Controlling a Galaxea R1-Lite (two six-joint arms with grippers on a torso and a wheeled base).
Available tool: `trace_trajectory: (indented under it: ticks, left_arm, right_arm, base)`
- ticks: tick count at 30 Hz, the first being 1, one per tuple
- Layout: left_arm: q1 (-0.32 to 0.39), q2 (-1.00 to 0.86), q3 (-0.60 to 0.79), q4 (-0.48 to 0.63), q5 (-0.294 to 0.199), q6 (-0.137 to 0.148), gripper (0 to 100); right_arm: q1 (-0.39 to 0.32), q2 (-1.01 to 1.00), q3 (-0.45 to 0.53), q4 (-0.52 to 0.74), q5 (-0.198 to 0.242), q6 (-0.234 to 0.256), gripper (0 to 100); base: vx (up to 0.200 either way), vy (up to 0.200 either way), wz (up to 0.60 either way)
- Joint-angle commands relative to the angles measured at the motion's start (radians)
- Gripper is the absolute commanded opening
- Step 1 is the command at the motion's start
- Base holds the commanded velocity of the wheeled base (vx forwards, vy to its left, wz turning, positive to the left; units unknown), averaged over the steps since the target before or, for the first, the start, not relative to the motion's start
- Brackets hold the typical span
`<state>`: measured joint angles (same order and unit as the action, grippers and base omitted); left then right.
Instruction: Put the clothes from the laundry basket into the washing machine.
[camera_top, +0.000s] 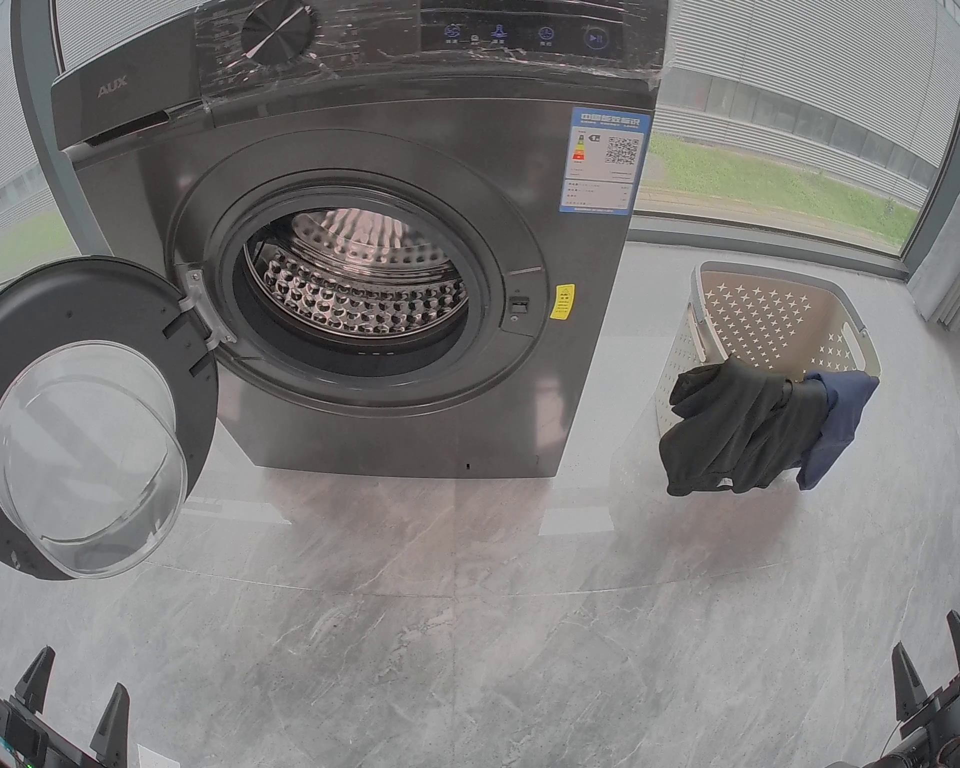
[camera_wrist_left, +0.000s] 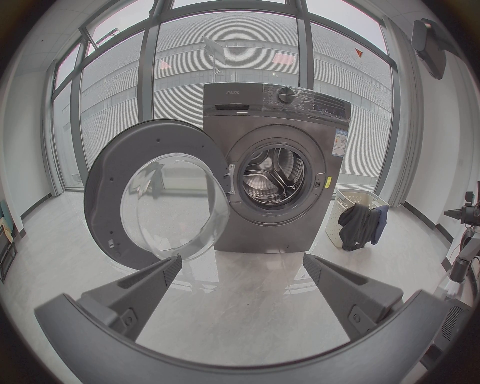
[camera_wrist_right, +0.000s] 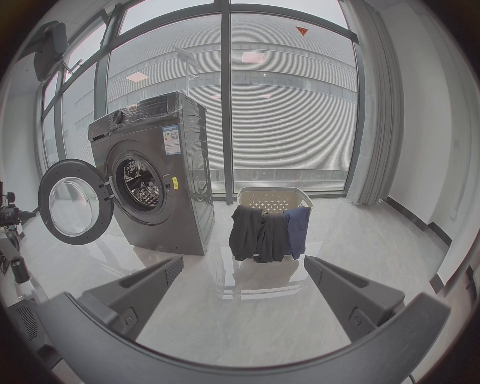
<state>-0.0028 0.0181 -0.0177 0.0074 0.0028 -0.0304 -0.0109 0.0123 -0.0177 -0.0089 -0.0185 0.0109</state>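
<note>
At the left, the open door (camera_top: 95, 420) of the washing machine (camera_top: 430, 150) is swung out toward the left gripper (camera_top: 78, 690), whose fingers are held apart and empty. The door could be struck if that arm is raised carelessly. The drum (camera_top: 355, 275) is seen bare, so nothing is judged loaded yet. Further right, the laundry basket (camera_top: 706, 300) is stood on the floor near the machine, with 2 garments draped over its near rim. A black garment (camera_top: 740, 425) hangs bunched outside it, and a blue garment (camera_top: 838, 420) touches that one. If 1 is pulled sideways, the basket could be dragged or tipped, or both garments lifted together. The right gripper (camera_top: 928, 655), likewise parted and empty, is held well apart from them.
</note>
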Motion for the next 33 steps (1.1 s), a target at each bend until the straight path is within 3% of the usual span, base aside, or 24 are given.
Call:
trace_trajectory:
  ticks: [1, 33]
  left_arm:
    - [0.0, -0.006, 0.013, 0.0, 0.0, 0.0, 100]
    - [0.001, -0.006, 0.013, 0.0, 0.003, -0.002, 100]
  right_arm:
    - [0.0, 0.006, 0.018, 0.0, 0.0, 0.0, 100]
    - [0.0, 0.006, 0.018, 0.0, 0.0, 0.0, 100]
  base:
    - [0.0, -0.2, 0.0]
    - [0.0, -0.2, 0.0]
